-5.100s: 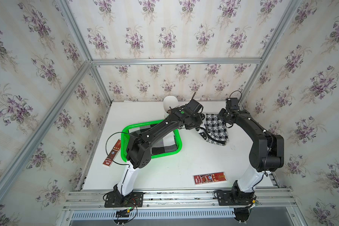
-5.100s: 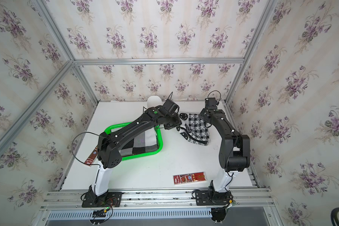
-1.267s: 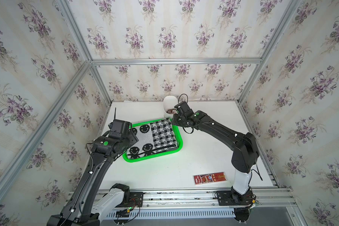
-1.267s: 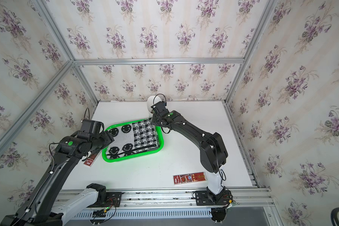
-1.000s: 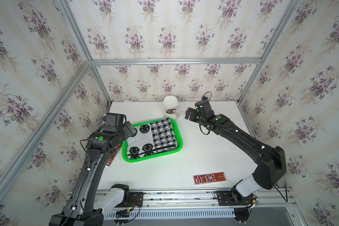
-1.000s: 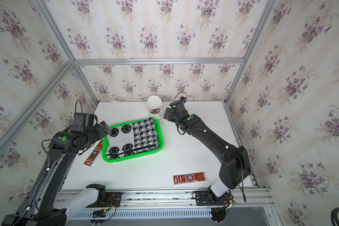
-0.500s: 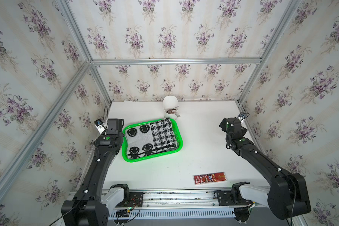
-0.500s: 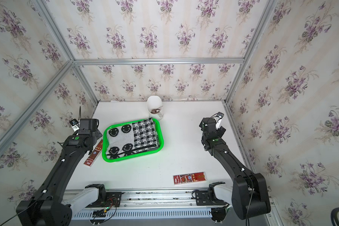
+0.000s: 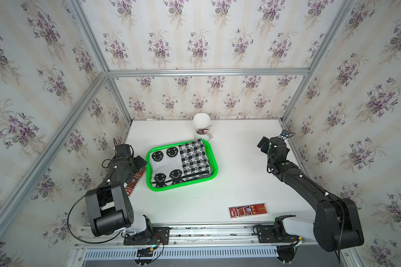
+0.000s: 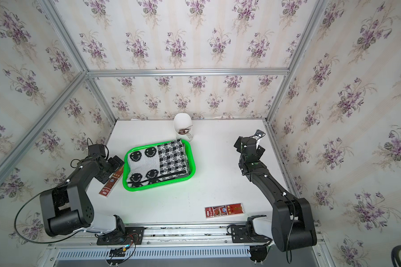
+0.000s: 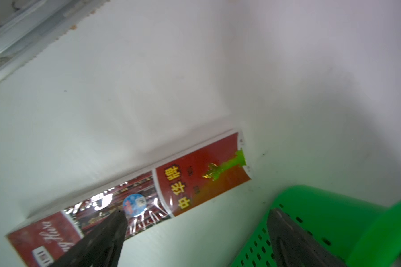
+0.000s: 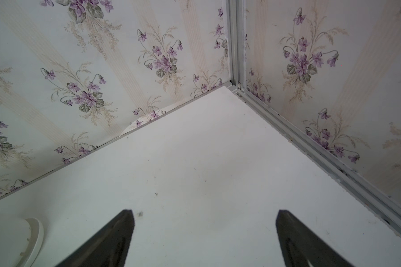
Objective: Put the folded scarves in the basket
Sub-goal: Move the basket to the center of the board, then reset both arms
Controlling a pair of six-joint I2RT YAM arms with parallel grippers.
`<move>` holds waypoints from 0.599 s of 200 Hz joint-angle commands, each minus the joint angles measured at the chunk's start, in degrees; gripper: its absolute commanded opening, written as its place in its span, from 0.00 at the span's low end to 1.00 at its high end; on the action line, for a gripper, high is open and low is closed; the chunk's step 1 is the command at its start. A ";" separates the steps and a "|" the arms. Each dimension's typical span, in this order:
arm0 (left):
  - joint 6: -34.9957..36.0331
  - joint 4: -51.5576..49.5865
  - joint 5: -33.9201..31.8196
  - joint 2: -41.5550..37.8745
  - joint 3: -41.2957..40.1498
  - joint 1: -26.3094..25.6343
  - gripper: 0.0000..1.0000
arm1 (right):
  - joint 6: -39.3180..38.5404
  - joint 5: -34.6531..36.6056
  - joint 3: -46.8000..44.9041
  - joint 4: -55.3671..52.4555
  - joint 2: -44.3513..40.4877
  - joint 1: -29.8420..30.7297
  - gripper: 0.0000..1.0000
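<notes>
In both top views the folded scarf (image 9: 180, 165) is lying inside the basket (image 9: 164, 187), left of the counter's (image 9: 236, 175) middle. Left wrist: the left end effector (image 11: 197, 215) is gaping empty above a red packet (image 11: 195, 182). Right wrist: the right end effector (image 12: 204, 212) is gaping empty, facing the counter's far right corner.
</notes>
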 commanded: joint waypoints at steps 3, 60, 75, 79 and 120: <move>3.96 2.94 6.29 1.09 0.86 -2.57 0.99 | 0.24 1.05 0.63 0.82 1.01 0.01 1.00; 5.71 4.53 5.35 3.74 3.72 -10.21 0.99 | 0.08 1.91 -0.78 1.84 1.72 -0.01 1.00; 8.14 3.18 0.44 1.89 3.94 -9.99 0.99 | -2.37 1.45 -2.01 3.75 1.76 -0.08 1.00; 9.13 3.22 -0.71 1.04 3.72 -9.79 0.99 | -3.98 0.94 -2.54 5.17 1.66 -0.10 1.00; 21.15 20.44 -8.00 -9.96 -6.61 -9.26 0.99 | -10.21 -4.53 -7.42 17.18 4.78 -2.06 1.00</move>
